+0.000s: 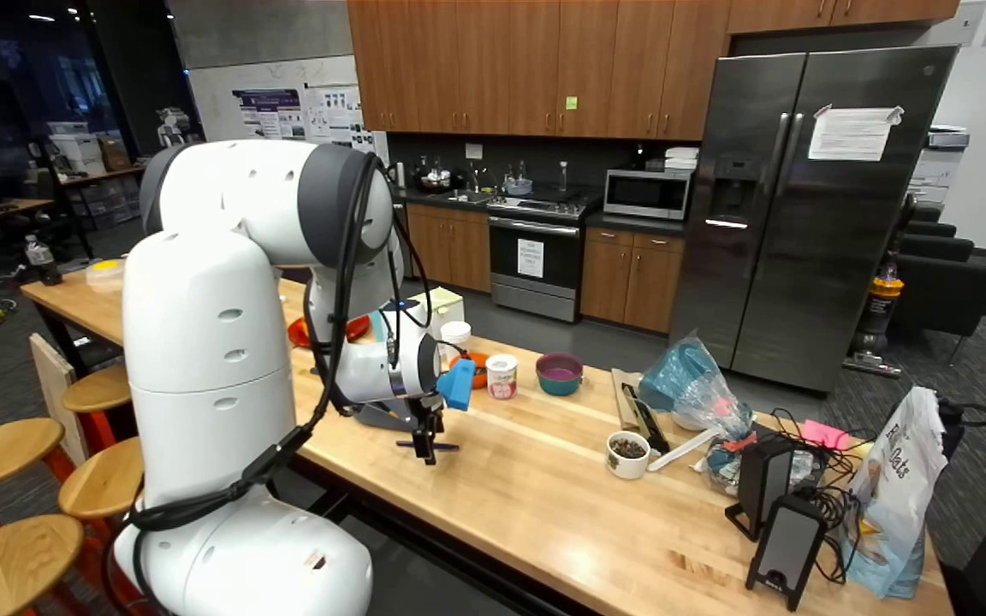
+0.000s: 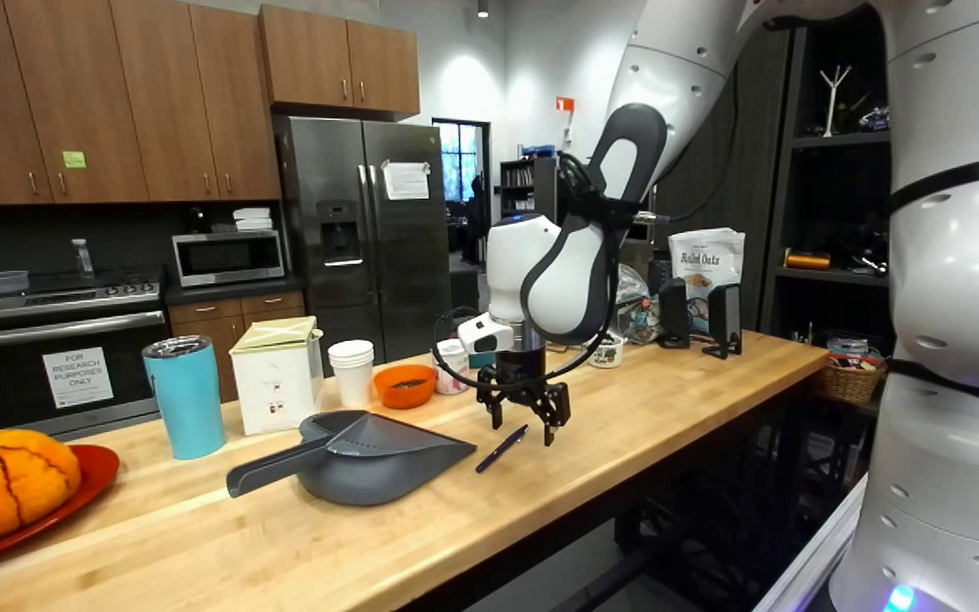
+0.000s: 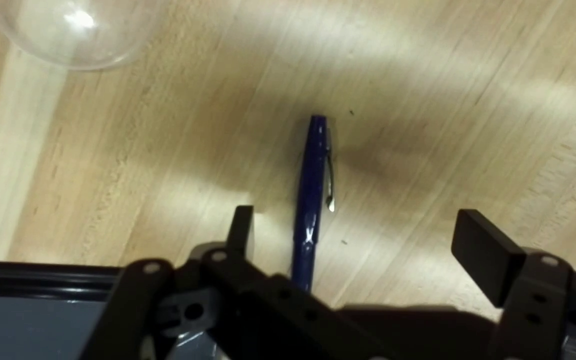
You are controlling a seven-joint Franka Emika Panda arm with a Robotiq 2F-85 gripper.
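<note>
My gripper (image 3: 358, 230) is open and empty above the wooden table. Its two black fingertips stand wide apart, and it points down in both exterior views (image 1: 429, 447) (image 2: 523, 430). A dark blue pen (image 3: 312, 195) with a metal clip lies on the table below, between the fingers and closer to the left one in the wrist view. The left finger hides the pen's lower end there. The pen also shows in an exterior view (image 2: 502, 449), just below the fingertips. A grey dustpan (image 2: 370, 463) lies beside the pen; its dark edge shows at the wrist view's lower left (image 3: 33, 325).
A clear round-edged thing (image 3: 83, 35) is at the wrist view's top left. An orange bowl (image 2: 405, 388), stacked white cups (image 2: 352, 374), a box (image 2: 275, 387) and a blue tumbler (image 2: 184, 399) stand behind the dustpan. A white bowl (image 1: 627, 463), speakers (image 1: 786, 547) and an oats bag (image 1: 895, 496) are farther along.
</note>
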